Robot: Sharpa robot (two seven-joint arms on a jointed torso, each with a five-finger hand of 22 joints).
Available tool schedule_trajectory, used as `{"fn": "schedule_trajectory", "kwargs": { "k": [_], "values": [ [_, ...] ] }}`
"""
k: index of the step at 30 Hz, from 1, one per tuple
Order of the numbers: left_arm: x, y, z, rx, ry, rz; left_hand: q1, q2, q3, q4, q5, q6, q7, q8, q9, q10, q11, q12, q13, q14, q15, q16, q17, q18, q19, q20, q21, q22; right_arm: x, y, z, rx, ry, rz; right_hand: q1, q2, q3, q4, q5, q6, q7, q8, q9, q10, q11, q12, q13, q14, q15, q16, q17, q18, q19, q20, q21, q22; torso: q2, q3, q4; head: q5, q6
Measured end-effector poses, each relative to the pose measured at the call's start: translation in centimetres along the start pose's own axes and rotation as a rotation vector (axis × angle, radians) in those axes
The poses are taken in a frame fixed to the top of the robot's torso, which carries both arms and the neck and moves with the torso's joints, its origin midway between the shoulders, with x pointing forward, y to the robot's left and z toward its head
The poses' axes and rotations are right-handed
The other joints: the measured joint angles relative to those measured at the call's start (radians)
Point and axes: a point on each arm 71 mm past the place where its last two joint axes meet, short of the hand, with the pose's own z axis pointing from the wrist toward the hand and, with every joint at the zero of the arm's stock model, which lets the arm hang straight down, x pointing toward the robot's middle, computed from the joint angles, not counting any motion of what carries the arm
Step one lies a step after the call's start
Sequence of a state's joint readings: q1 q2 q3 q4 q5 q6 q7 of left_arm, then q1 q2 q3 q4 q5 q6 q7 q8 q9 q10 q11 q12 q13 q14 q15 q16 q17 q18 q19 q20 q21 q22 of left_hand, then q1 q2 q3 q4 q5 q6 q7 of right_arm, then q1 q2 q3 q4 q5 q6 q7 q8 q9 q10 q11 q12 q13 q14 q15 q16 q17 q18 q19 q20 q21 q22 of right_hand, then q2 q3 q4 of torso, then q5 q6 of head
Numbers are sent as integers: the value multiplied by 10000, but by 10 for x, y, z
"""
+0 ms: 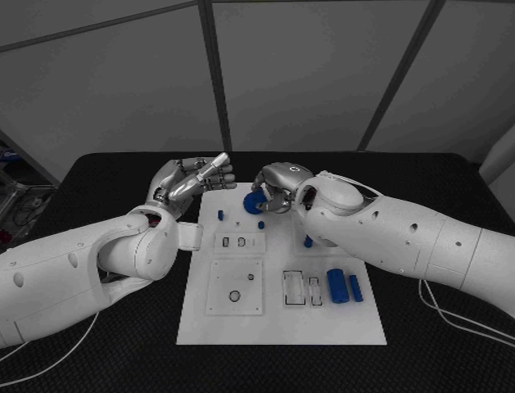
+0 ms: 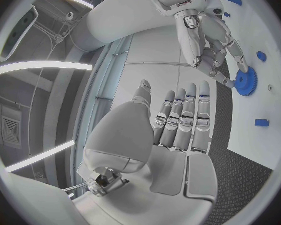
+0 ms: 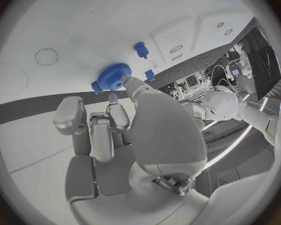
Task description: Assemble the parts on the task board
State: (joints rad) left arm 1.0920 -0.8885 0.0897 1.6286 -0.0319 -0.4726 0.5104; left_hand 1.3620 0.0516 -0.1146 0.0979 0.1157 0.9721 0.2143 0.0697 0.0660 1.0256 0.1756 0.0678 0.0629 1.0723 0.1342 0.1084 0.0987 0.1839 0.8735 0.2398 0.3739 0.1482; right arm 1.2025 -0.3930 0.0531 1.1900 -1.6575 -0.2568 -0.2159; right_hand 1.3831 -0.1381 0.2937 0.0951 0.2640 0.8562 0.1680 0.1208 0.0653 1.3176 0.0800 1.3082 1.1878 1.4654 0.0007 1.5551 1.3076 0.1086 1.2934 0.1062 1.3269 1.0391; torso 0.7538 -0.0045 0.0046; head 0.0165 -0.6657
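The right hand (image 1: 283,187) pinches a blue gear (image 1: 255,203) at the upper middle of the task board (image 1: 281,327); the left hand (image 1: 190,182) hovers flat-fingered and empty at upper left; a tilted gear could jam or slip; small blue pegs (image 1: 221,215) stand close by; two blue cylinders (image 1: 345,286) lie lower right.

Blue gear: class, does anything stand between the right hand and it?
Nothing visible does: the right hand already touches the blue gear with a fingertip, at the far end of the white board.
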Motion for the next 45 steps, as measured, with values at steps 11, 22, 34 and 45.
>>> {"fn": "schedule_trajectory", "kwargs": {
  "k": [11, 22, 34, 45],
  "values": [
    [-1, 0, 0, -25, -4, 2, 0, 0, 0, 0, 0, 0, 0, 0, 0, 0, 0, 0, 0, 0, 0, 0, 0, 0, 0, 0, 0, 1, 0, -1, -1, 65, 45, -16, -240, -111, -70, 69, -27, -65, 53, -107, 28, -48, 21, -8, 17, 13, 13, -1, -1, 0, -13, 13, 0, 0, 1, 4, -6, -11, -22],
    [-1, 0, 0, -36, -8, 5, 0, 0, 0, 0, 0, -37, 37, 0, 0, -20, 20, 0, 0, 0, 0, -76, 0, 0, 0, 0, 0, -13, 2, -7, -2, 333, 543, 162, -1979, 321, -306, 1189, 1014, 401, 1, -2, 62, 28, 22, 123, 208, 13, 13, 36, -2, 0, -13, 13, 0, 6, -1, -1, -6, -6, -5],
    [-2, 0, 0, -36, -26, 16, 0, 0, 0, 0, 0, -37, 37, 0, 0, -35, 35, 0, 0, 0, 0, -76, 0, 0, 0, 0, 0, -12, 1, -8, -1, 464, 677, 399, -2071, 331, -253, 1242, 1200, 385, -15, -23, 17, 27, 22, 159, 250, 13, 12, 36, -2, -1, 22, 48, 0, 34, -2, -4, -3, 12, -17],
    [-2, 1, 0, -38, -46, 27, -42, 42, 28, -27, 0, -37, 37, 0, 0, -70, 0, 0, 0, 0, 0, -76, 0, 0, -36, 36, 0, -14, 0, -12, -5, 574, 675, 427, -2071, 331, -142, 1131, 1379, 420, 19, -88, 38, 63, 58, 207, 306, 13, 12, 78, -3, 0, 56, 82, 42, 154, -2, 4, -3, 13, -18]
  ]
}}
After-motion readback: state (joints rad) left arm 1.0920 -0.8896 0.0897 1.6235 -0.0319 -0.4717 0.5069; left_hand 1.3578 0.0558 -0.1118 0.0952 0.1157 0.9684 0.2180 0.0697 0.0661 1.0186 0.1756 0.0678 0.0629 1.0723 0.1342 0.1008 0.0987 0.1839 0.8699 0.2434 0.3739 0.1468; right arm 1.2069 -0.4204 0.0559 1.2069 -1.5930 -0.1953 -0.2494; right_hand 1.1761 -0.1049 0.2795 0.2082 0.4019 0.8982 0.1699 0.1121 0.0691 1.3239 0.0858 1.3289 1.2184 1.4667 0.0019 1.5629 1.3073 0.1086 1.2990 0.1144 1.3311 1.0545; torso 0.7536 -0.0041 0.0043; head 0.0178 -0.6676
